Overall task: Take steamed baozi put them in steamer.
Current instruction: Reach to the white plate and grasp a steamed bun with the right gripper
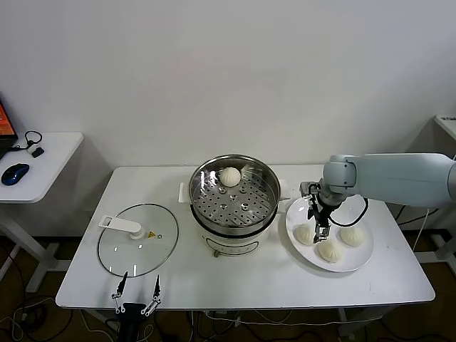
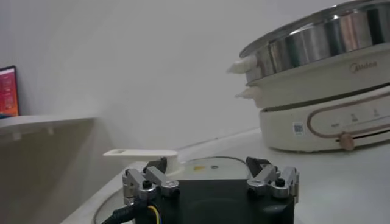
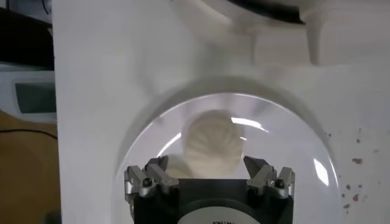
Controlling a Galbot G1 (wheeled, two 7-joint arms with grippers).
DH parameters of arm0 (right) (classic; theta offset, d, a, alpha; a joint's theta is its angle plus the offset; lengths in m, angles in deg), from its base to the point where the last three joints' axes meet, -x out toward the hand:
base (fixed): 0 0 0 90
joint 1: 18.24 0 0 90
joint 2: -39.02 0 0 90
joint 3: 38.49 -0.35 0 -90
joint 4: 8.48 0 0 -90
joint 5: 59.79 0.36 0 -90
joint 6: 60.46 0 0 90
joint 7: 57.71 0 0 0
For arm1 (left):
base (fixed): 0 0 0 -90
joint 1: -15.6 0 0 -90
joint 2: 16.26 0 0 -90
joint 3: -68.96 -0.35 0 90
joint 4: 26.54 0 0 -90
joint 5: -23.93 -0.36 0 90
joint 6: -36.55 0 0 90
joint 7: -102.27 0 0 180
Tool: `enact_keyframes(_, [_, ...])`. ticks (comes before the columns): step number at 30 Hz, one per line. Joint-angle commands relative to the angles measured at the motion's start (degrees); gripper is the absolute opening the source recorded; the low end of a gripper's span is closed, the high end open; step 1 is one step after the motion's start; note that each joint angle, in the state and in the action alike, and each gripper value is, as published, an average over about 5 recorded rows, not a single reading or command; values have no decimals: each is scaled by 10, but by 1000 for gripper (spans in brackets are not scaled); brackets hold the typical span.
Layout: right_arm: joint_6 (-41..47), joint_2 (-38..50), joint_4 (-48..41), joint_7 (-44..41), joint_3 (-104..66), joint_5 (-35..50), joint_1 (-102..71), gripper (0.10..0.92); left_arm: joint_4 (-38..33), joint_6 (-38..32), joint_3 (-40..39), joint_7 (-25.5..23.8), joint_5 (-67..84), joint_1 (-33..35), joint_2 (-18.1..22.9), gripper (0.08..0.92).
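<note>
- Right gripper [image 1: 320, 226] hangs over the plate [image 1: 360, 260], fingers spread wide, holding nothing, straddling one baozi [image 3: 211, 144] just below.
- Two more baozi lie beside it on the plate.
- One bun [image 1: 229, 176] sits in the steamer [image 1: 235, 206].
- Left gripper [image 1: 137, 293] rests open near the glass lid [image 1: 139, 239].

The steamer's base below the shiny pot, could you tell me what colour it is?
The steamer base is creamy white, clearest in the left wrist view.
</note>
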Motion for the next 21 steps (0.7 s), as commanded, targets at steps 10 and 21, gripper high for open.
enact_keyframes(10, [-5,-8,-46,8,-50,-42,-79,823,2,-1,0,0,-1,0,-2,823])
enact_keyframes(21, [-4,-12,-48,12,-53,-44,-76,812,1,-3,1,0,-1,0,-2,823])
